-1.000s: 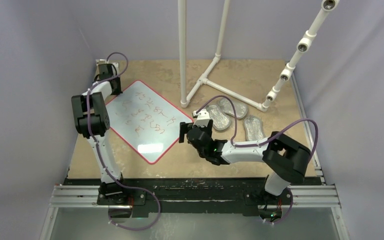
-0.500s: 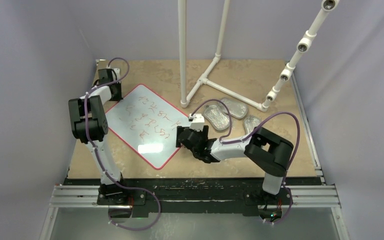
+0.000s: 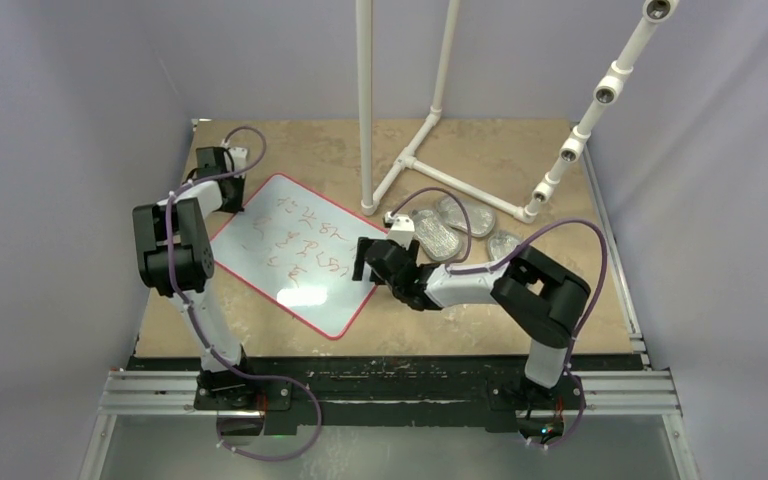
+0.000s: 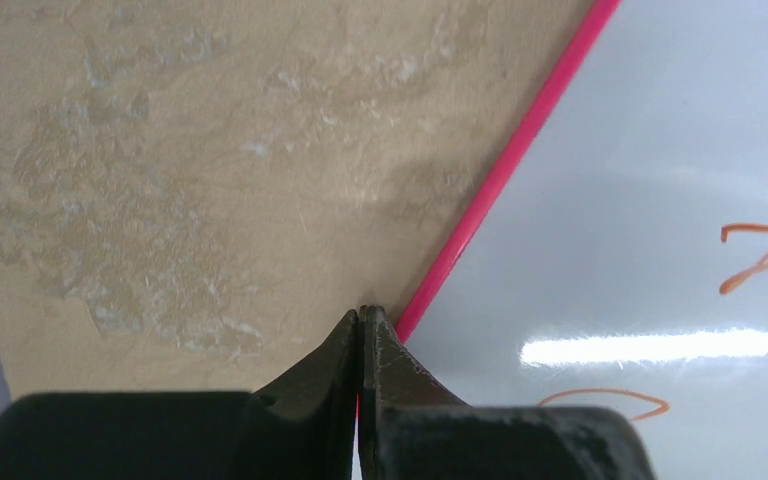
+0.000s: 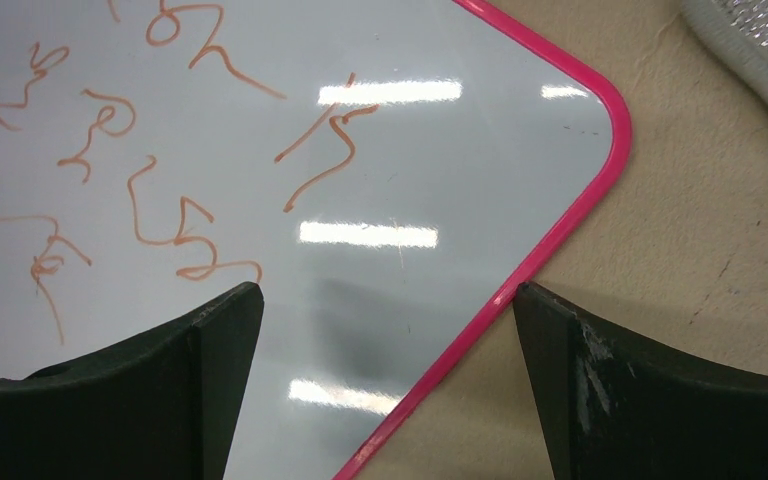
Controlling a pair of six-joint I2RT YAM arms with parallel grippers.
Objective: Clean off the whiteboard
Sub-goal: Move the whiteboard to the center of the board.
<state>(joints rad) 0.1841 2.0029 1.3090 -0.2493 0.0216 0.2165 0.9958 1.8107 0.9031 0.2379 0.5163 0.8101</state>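
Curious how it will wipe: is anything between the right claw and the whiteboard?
Nothing. In the right wrist view the open right gripper hangs over the red edge of the whiteboard, only bare board and table showing between its fingers.

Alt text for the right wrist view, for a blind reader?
The open right gripper hangs over a corner of the whiteboard, one finger above the board, the other above the table. Red scribbles mark the board; a silvery pad shows top right.
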